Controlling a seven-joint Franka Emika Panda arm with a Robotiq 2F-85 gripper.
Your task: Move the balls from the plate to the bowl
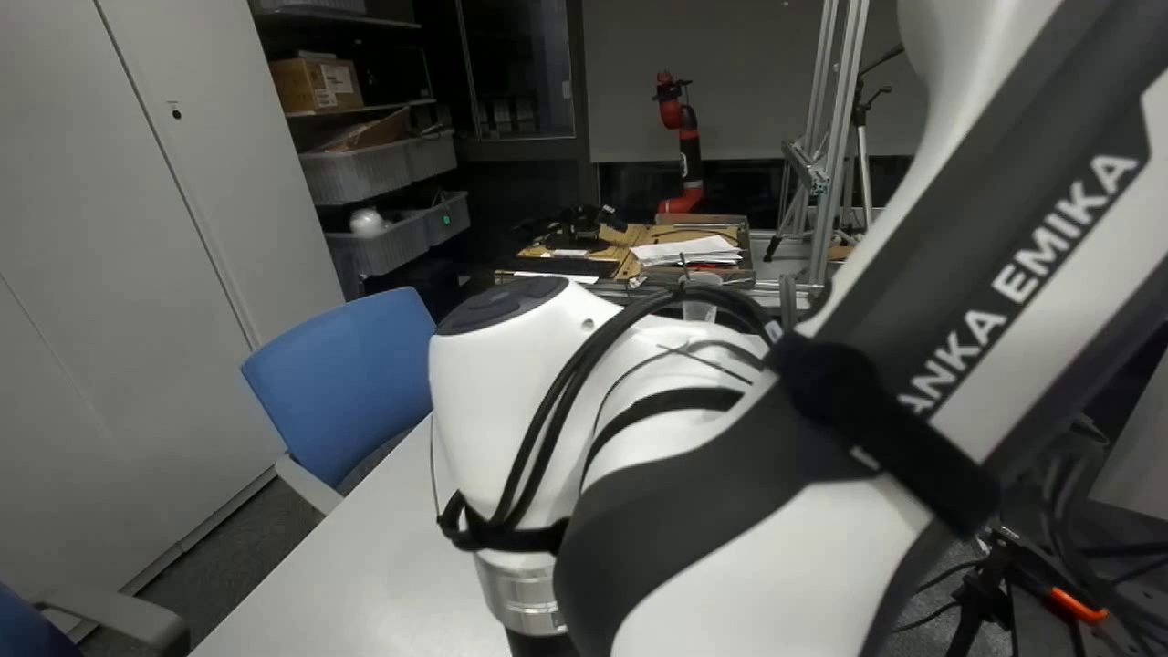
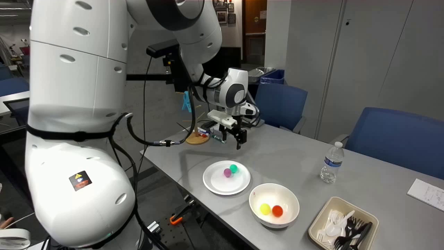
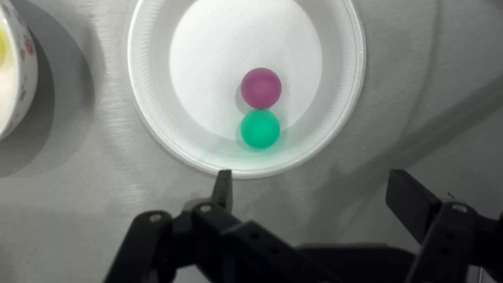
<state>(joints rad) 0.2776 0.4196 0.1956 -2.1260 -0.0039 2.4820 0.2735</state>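
Observation:
A white plate on the grey table holds a purple ball and a green ball. In the wrist view the purple ball and green ball touch each other on the plate. The white bowl stands beside the plate and holds a yellow ball and an orange-red ball. The bowl is partly cut off in the wrist view. My gripper is open and empty above the table, just past the plate's edge. In the wrist view its fingers are wide apart.
A tray of plastic cutlery stands past the bowl. A clear water bottle stands further back, with a paper at the far side. A wooden stand and markers lie behind the gripper. Blue chairs line the table.

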